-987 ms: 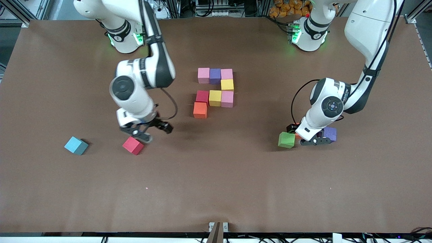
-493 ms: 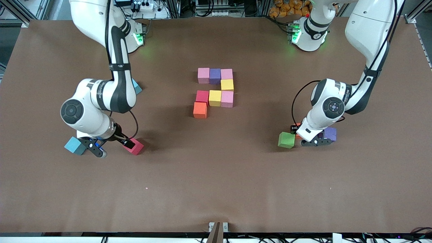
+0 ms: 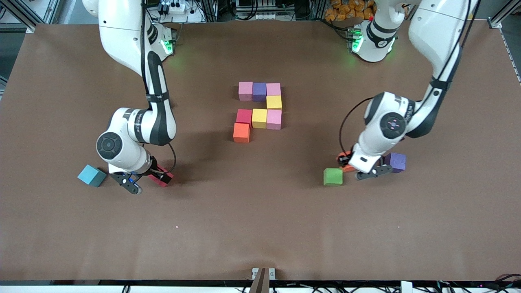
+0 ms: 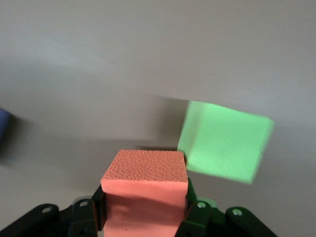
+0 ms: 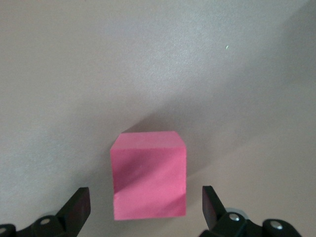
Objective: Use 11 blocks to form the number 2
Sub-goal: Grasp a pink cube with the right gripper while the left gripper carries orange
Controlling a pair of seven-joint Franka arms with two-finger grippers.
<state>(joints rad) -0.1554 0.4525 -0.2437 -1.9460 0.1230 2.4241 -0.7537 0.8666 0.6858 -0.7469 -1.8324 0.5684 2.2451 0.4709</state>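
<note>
Lower left of the front view: the right end effector (image 3: 143, 182) stands wide open astride the red block (image 3: 162, 177), gripping nothing. At centre, the partial 2 (image 3: 259, 110) holds eight blocks; three remain. Lower right: the left end effector (image 3: 358, 169) is closing on the orange block (image 4: 144, 190), beside the green block (image 3: 333, 177). Judged step: fetching. Next: carry orange to the digit's bottom row.

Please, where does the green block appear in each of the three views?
Front view: green block on the table, beside the left tool, toward the left arm's end.
Left wrist view: green block just past the orange block that this tool is closing on.
Right wrist view: not in it.
Shared landmark: the orange block, at the left tool in both.
</note>
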